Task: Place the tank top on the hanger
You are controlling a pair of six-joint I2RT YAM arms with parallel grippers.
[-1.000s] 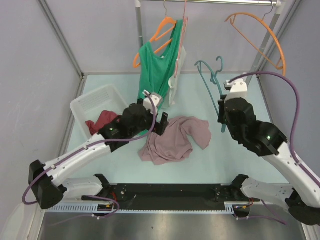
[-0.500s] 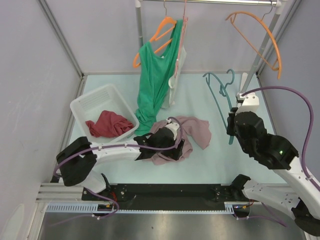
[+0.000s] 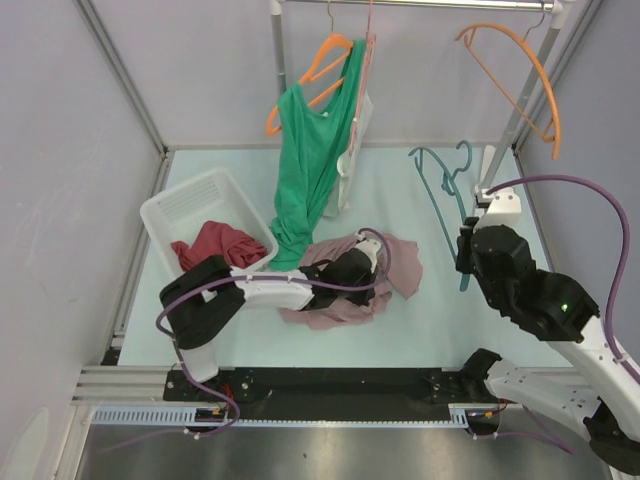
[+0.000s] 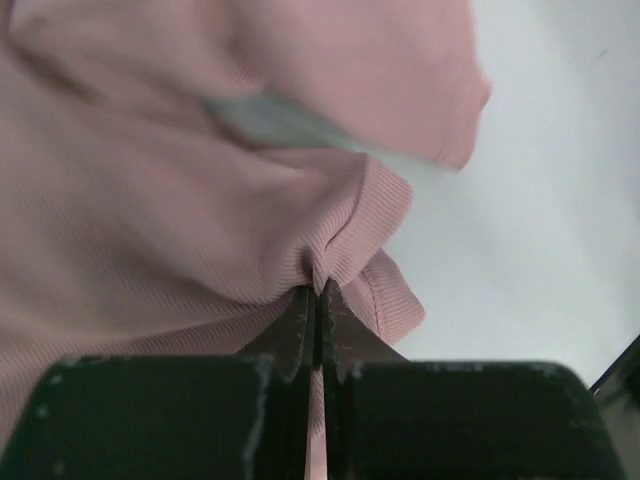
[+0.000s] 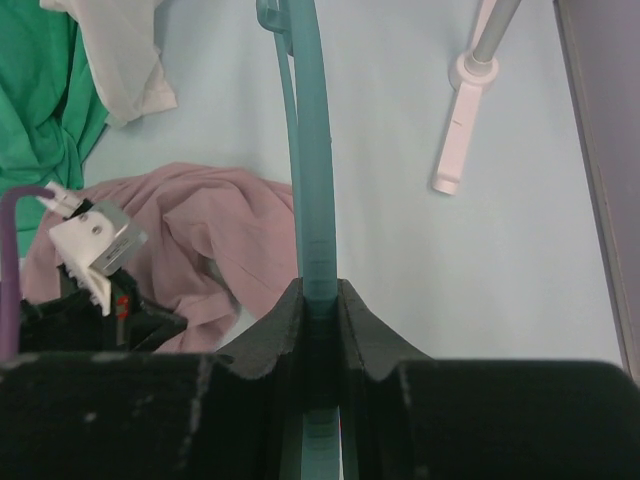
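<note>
The dusty pink tank top (image 3: pixel 402 266) lies crumpled on the pale table, mid-front. My left gripper (image 3: pixel 377 258) reaches over it from the left. In the left wrist view it (image 4: pixel 320 290) is shut on a pinched ribbed fold near the edge of the tank top (image 4: pixel 200 230). The thin teal hanger (image 3: pixel 446 203) stands tilted at the right, hook up. My right gripper (image 3: pixel 466 258) is shut on the lower end of its shoulder arm. The right wrist view shows the hanger (image 5: pixel 314 150) clamped between the jaws of that gripper (image 5: pixel 320 292), with the tank top (image 5: pixel 215 225) to its left.
A white basket (image 3: pixel 190 205) at the left holds a dark red cloth (image 3: pixel 215 245). A green tank top (image 3: pixel 312 150) on an orange hanger (image 3: pixel 325 60) and a white cloth (image 3: pixel 355 150) hang from the rail at the back. Another orange hanger (image 3: pixel 520 70) hangs by the rack pole (image 3: pixel 508 120).
My left gripper came down onto the tank top from its left side and closed on a fold. My right gripper shifted right with the hanger, then stayed still.
</note>
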